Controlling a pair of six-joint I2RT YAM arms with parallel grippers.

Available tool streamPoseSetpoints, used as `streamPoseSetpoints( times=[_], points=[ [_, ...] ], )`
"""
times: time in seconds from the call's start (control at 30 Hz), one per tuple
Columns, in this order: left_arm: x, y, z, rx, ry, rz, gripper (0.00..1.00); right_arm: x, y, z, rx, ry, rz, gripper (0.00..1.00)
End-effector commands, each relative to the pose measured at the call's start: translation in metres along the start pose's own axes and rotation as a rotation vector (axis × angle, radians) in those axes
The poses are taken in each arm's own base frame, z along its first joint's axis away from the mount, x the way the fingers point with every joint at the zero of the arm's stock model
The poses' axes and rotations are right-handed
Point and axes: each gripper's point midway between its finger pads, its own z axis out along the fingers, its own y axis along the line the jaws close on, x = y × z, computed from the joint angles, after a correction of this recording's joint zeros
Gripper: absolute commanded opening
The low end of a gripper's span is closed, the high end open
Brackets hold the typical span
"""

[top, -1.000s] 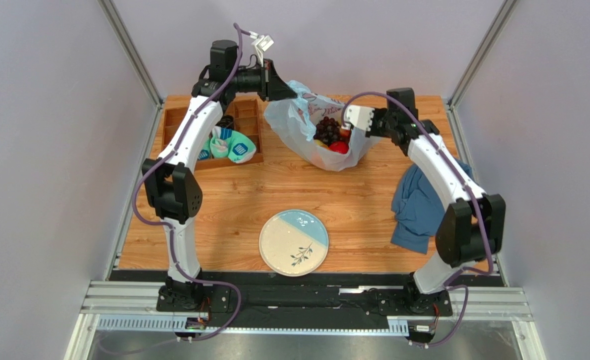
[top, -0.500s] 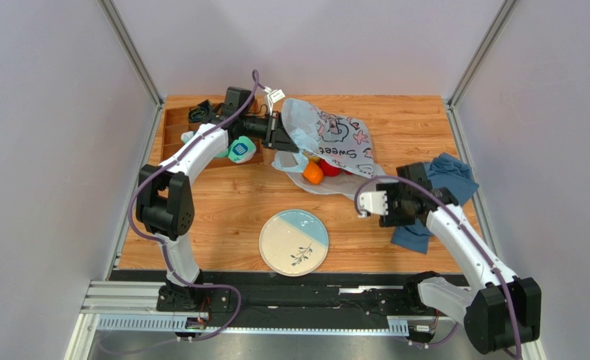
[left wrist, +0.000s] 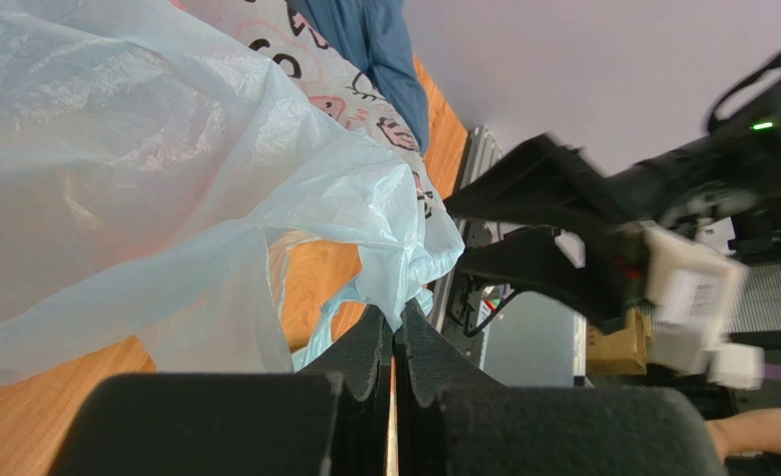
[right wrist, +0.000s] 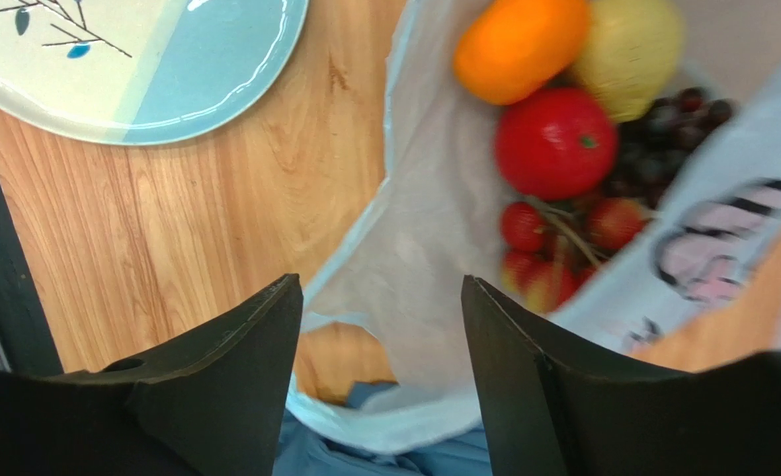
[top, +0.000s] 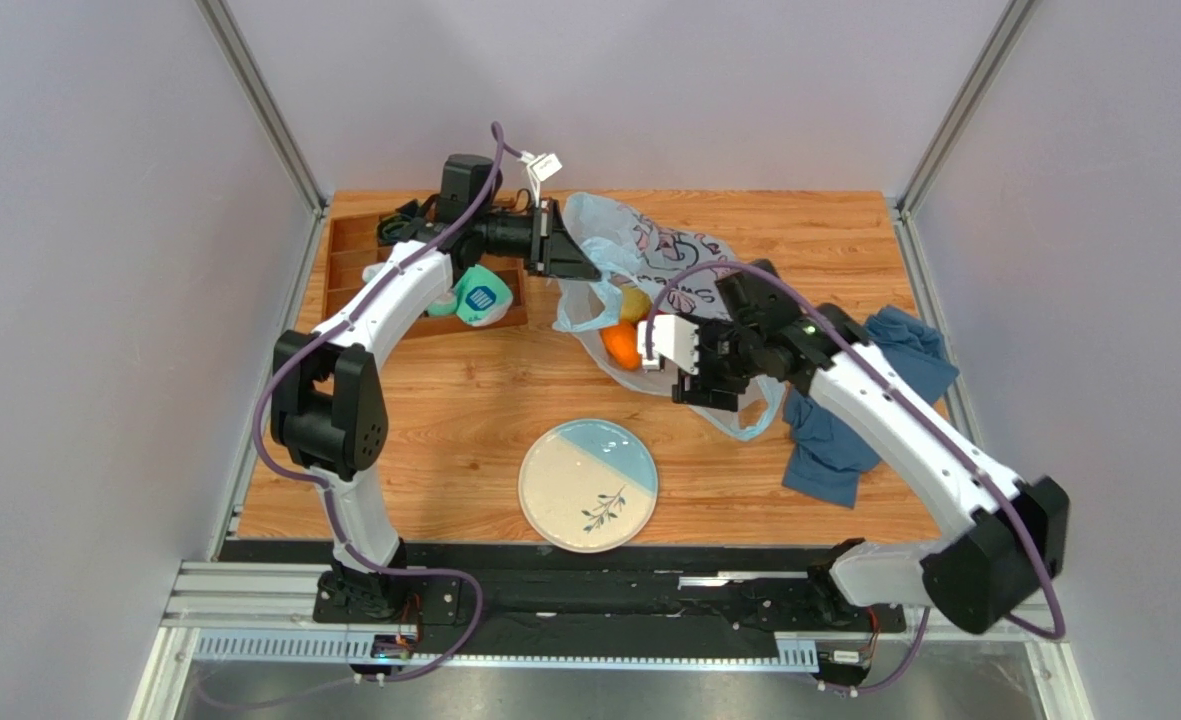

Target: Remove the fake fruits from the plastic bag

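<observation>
My left gripper (left wrist: 395, 332) pinches the plastic bag (left wrist: 146, 159) rim, far-middle of the table (top: 446, 405), right gripper (right wrist: 382, 317) hangs released over the fake fruits (right wrist: 555, 144) inside; none out yet, all left to pull.

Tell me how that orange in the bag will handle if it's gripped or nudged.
The orange looks round and glossy, so it would probably roll and may slip from a loose pinch. It lies on thin film of the plastic bag, beside the pear, so a push likely shifts both.
</observation>
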Motion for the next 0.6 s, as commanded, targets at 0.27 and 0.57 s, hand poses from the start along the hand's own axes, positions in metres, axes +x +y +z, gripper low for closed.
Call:
streamPoseSetpoints(
  times=[0.27,0.57],
  points=[
    [-0.012,-0.026,-0.008,0.026,-0.026,0.059,0.0,0.009,-0.07,0.1,0.08,0.05,0.144,0.68],
    [-0.002,-0.025,-0.016,0.036,0.01,0.052,0.0,0.049,-0.134,0.149,0.175,0.129,0.268,0.8]
  ],
)
